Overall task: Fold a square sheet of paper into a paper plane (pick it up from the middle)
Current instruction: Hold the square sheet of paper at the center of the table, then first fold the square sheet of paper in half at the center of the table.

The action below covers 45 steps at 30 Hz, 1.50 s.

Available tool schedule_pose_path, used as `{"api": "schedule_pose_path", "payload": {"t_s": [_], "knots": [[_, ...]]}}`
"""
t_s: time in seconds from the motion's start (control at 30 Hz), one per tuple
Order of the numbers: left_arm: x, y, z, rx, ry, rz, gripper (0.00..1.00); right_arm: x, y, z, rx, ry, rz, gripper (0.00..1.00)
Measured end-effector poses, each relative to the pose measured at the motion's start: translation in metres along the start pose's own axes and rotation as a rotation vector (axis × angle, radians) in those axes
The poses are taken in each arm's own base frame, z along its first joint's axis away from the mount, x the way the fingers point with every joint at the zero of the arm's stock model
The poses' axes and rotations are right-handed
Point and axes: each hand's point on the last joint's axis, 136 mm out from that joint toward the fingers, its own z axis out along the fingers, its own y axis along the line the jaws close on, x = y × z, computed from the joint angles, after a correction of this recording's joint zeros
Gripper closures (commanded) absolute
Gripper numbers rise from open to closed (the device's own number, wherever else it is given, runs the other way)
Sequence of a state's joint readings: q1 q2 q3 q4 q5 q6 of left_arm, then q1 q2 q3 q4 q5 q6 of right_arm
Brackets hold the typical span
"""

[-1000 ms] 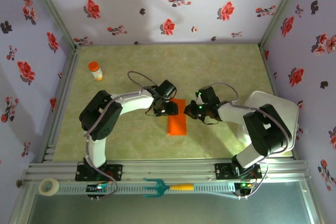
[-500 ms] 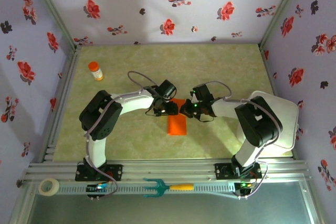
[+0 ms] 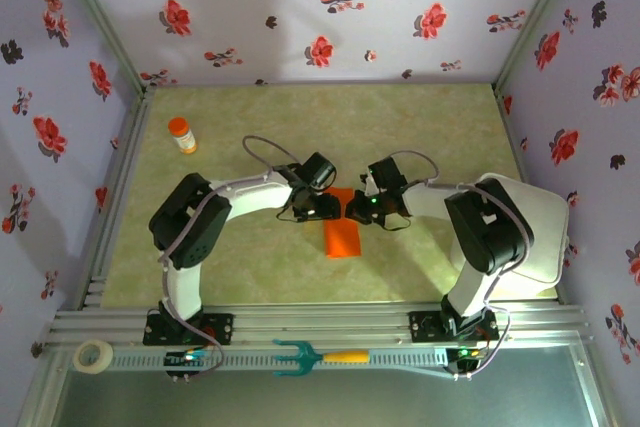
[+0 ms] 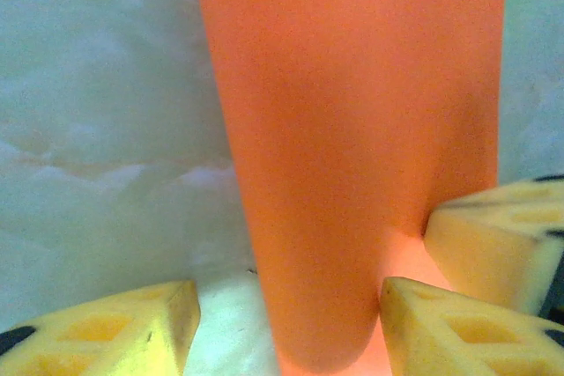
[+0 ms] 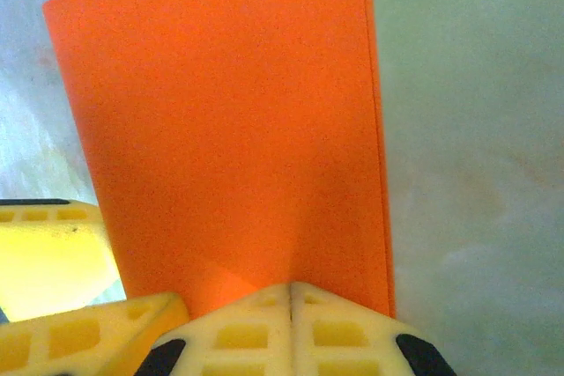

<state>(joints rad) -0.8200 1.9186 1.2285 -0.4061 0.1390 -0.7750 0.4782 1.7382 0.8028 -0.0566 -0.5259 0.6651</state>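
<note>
The orange-red sheet of paper [image 3: 343, 235] lies folded into a narrow strip at the table's middle, with both grippers at its far end. In the left wrist view the paper [image 4: 352, 129] curls up in a rounded fold. My left gripper [image 4: 291, 334] stands open with that fold between its fingers, and its yellow fingertips [image 4: 115, 332] rest on the table. The right gripper [image 5: 291, 292] is shut on the paper's [image 5: 229, 112] far end, pads pressed together. From above, the left gripper [image 3: 326, 209] and right gripper [image 3: 356, 209] almost touch.
A small orange-capped bottle [image 3: 181, 134] stands at the far left. A white tray [image 3: 545, 247] sits at the right edge under the right arm. A tape roll [image 3: 94, 355] and a teal fork tool [image 3: 305, 356] lie on the front rail.
The right gripper has moved only slightly left at the paper's far end, beside the left gripper. The strip's near end has shifted slightly right. The left arm has barely moved.
</note>
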Motion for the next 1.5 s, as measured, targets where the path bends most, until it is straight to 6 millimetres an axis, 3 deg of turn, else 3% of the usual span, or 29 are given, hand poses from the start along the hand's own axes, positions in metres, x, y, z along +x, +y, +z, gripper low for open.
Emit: {"api": "schedule_pose_path", "payload": {"t_s": [0.17, 0.37, 0.47, 0.53, 0.87, 1.03, 1.33, 1.5], "knots": [[-0.008, 0.0, -0.011, 0.026, -0.06, -0.004, 0.45, -0.009, -0.001, 0.0, -0.011, 0.026, -0.021, 0.97], [-0.034, -0.014, -0.058, 0.176, -0.196, -0.037, 0.75, -0.011, -0.001, 0.001, -0.012, 0.044, -0.033, 0.97], [-0.045, -0.024, -0.069, 0.292, -0.229, -0.06, 0.93, -0.012, -0.001, 0.001, -0.015, 0.047, -0.03, 0.97], [-0.048, -0.027, -0.068, 0.347, -0.226, -0.078, 1.0, -0.012, -0.001, 0.001, -0.015, 0.047, -0.029, 0.97], [-0.042, -0.044, -0.041, 0.513, -0.138, -0.125, 1.0, -0.013, -0.002, 0.001, -0.016, 0.048, -0.025, 0.97], [-0.03, -0.037, -0.024, 0.513, -0.083, -0.155, 1.0, -0.013, -0.002, 0.001, -0.018, 0.049, -0.025, 0.97], [-0.025, -0.025, -0.006, 0.536, -0.057, -0.199, 1.0, -0.013, -0.002, 0.001, -0.018, 0.049, -0.025, 0.97], [-0.023, -0.025, -0.006, 0.542, -0.05, -0.2, 1.0, -0.013, -0.002, 0.001, -0.018, 0.049, -0.025, 0.97]]}}
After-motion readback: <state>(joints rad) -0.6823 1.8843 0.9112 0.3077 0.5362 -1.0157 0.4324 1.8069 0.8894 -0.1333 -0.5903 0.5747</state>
